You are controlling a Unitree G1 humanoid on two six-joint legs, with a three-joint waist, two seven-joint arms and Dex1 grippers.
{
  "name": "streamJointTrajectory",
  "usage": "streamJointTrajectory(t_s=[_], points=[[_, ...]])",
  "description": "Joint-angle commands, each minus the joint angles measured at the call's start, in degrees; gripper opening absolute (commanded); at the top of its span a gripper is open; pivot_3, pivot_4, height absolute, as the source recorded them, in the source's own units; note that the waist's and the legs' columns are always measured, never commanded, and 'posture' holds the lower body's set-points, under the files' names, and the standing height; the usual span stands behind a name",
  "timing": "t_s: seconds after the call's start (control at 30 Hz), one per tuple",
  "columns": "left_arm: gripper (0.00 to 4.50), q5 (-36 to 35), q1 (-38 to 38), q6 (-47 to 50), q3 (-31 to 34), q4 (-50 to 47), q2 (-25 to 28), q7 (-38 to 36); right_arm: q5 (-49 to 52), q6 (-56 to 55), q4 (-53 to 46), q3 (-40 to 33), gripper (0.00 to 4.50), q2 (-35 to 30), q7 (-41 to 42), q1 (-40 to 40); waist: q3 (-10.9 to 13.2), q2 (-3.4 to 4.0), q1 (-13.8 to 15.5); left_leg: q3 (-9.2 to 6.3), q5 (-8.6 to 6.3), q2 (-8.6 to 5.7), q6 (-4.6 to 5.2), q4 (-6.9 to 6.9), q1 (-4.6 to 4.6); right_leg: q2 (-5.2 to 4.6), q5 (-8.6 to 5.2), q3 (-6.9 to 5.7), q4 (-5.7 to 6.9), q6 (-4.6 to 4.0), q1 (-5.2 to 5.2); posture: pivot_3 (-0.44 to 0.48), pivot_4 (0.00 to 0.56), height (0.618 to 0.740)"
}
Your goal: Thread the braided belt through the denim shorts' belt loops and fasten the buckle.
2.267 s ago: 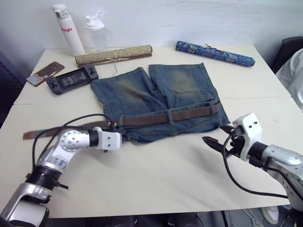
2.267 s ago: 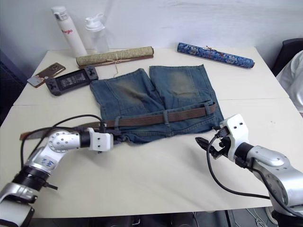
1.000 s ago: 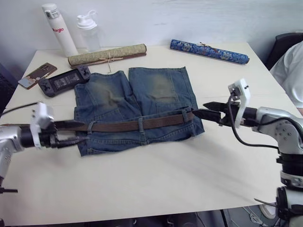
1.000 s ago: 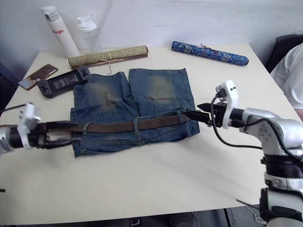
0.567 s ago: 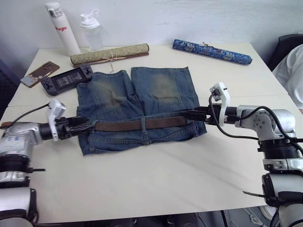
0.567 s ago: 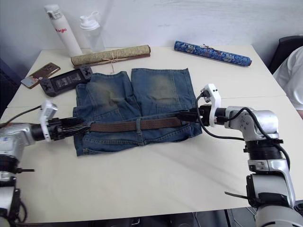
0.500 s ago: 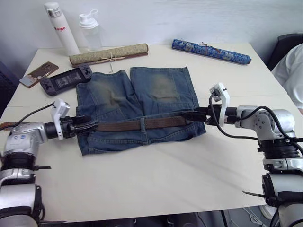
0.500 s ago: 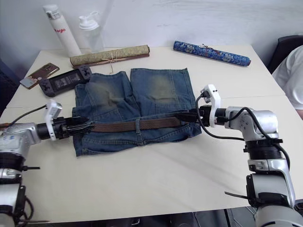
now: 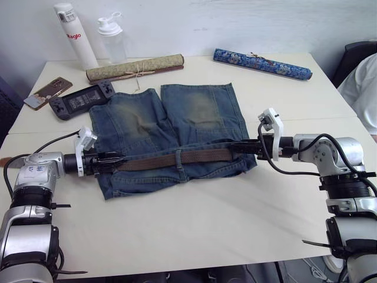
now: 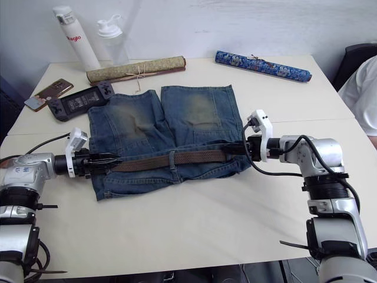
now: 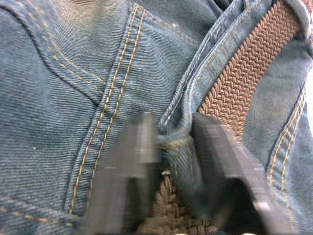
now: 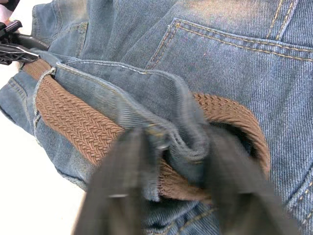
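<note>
The denim shorts [image 9: 177,112] lie flat mid-table, waistband toward me. The braided belt [image 9: 200,155] runs along the waistband under a belt loop [image 9: 178,158]. At the waistband's left end my left gripper [image 9: 115,160] is shut; in its wrist view the fingers [image 11: 142,147] pinch a fold of denim with the brown belt [image 11: 244,63] beneath. At the right end my right gripper [image 9: 237,147] is shut, its fingers [image 12: 122,166] clamped on bunched denim and the belt [image 12: 78,122]. The buckle is hidden.
Along the table's back stand a white bottle [image 9: 75,36] and a clear bottle [image 9: 109,38], with an olive scroll [image 9: 134,66] and a blue scroll [image 9: 261,63]. A game controller [image 9: 82,100] and phone [image 9: 42,92] lie at left. A person's sleeve [image 9: 362,88] shows at right.
Both grippers have closed on the waistband's two ends. The left one has moved left onto the shorts' edge, and the right one has edged left.
</note>
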Motion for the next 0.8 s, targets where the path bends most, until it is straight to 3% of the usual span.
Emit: streamJointTrajectory(t_s=[0.03,0.27,0.53,0.6,0.67,0.77,0.8], points=[[0.00,1.7,0.3,-0.7,-0.1,-0.6,0.5,-0.4,0.6,-0.9,-1.3,-1.1,0.06,-0.3,1.7,0.7,0.0,0.00,0.0,0.00,0.00,0.00,0.00,0.00,0.00,0.00,0.00,0.00,0.00,0.00,0.00,0.000,0.150,0.717],[0.00,2.6,-5.4,-6.2,2.3,3.1,-2.5,6.2,-3.1,-8.5,1.4,-2.7,0.06,0.3,-1.1,-0.7,0.0,-0.01,0.4,0.00,0.00,0.00,0.00,0.10,-0.01,-0.04,0.00,0.01,0.05,0.00,-0.03,0.000,0.150,0.717],[0.00,4.4,-10.4,-23.4,5.6,7.6,-5.2,15.9,-5.2,-21.3,-3.0,-7.7,0.06,1.1,-5.2,1.4,0.0,-0.01,0.1,0.05,-0.01,-0.02,0.02,0.35,-0.43,-0.10,0.01,-0.05,0.46,0.03,-0.50,0.000,0.150,0.717],[0.00,1.6,-8.7,-23.5,8.0,3.4,-5.2,15.2,-2.5,-22.3,-9.2,-10.8,0.06,0.9,-5.0,4.2,0.0,-0.03,0.1,0.00,-0.01,0.03,0.02,0.61,-0.95,-0.11,0.02,-0.24,0.64,0.03,-0.93,0.000,0.150,0.717],[0.00,-3.0,-1.9,-19.6,10.4,-9.2,-4.4,12.2,3.7,-20.6,-20.2,-15.5,0.06,0.0,-2.8,9.9,0.0,-0.02,0.0,0.02,-0.02,0.02,0.04,0.59,-0.97,-0.17,0.02,-0.52,0.62,0.03,-0.93,0.000,0.150,0.717],[0.00,-9.5,15.4,-11.7,14.4,-34.3,-1.9,10.7,14.1,-16.3,-38.1,-22.6,0.06,-3.6,2.1,24.1,0.0,0.00,-0.2,0.03,-0.10,0.08,0.14,0.51,-0.95,-0.26,0.02,-0.73,0.51,0.02,-0.89,0.000,0.150,0.717],[0.00,-9.0,21.3,-13.5,15.5,-41.0,-1.7,11.1,15.9,-15.6,-42.2,-24.0,0.06,-4.8,3.0,28.7,0.0,0.01,-0.2,-0.04,-0.15,0.13,0.18,0.50,-0.85,-0.26,0.02,-0.70,0.49,0.02,-0.77,0.000,0.150,0.717]])
